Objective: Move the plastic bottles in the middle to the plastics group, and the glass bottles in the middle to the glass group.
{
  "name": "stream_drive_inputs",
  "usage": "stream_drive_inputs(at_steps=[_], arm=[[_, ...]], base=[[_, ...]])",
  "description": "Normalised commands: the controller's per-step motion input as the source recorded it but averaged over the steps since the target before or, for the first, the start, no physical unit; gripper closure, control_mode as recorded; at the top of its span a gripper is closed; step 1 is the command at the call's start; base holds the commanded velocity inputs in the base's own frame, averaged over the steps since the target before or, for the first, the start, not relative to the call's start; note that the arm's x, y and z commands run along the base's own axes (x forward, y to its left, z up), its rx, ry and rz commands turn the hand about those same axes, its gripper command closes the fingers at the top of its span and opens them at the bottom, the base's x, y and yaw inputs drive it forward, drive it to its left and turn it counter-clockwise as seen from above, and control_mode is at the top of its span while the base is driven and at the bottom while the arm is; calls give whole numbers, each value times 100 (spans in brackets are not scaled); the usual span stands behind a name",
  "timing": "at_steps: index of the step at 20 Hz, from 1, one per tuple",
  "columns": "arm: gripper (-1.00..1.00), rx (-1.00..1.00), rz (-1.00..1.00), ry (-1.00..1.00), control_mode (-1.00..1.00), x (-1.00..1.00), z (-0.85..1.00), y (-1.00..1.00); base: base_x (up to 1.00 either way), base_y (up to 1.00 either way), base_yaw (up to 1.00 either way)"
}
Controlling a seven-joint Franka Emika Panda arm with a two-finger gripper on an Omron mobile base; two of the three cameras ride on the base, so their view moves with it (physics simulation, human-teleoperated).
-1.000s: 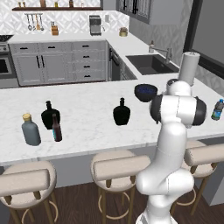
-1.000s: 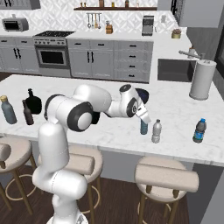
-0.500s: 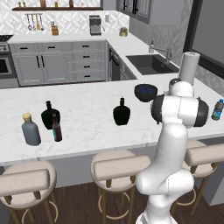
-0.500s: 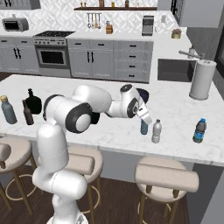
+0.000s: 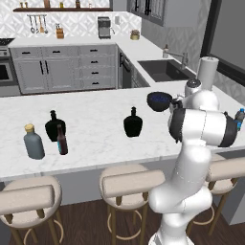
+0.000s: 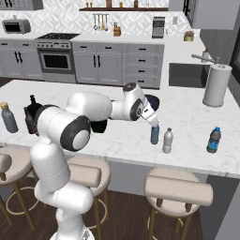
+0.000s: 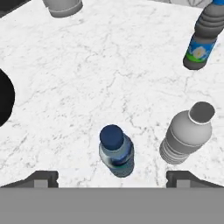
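Fingers (image 7: 41,178) stand spread wide, one tip at each lower corner of the hand view, and they grip nothing. The gripper (image 7: 112,181) hangs right above the light-blue water bottle (image 7: 116,151), which stands upright on the white marble counter (image 7: 109,74) in the gap between the two fingertips, touching neither. Just outside the right-hand fingertip in the hand view stands the clear water bottle (image 7: 188,133), close beside the light-blue one but apart from it. Farther out past the clear bottle stands the deeper blue bottle (image 7: 203,37) with its label.

In the right base view the gripper (image 6: 153,123) points down at the light-blue bottle (image 6: 154,134), with the clear bottle (image 6: 167,141) next to it and the deeper blue bottle (image 6: 213,139) well beyond.

In the left base view, well away from the fingers, a black flask (image 5: 132,122) stands alone mid-counter; a grey bottle (image 5: 33,142), brown beer bottle (image 5: 61,140) and second flask (image 5: 54,125) cluster at the far end.
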Motion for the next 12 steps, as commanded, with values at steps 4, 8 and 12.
stream_drive_inputs(at_steps=[4,8,12], arm=[[-100,0,50,14,-100,-62,29,38],[-100,0,64,27,-100,-55,28,42],[-100,0,66,31,-100,-26,32,58]], base=[[0,0,0],[0,0,0],[0,0,0]])
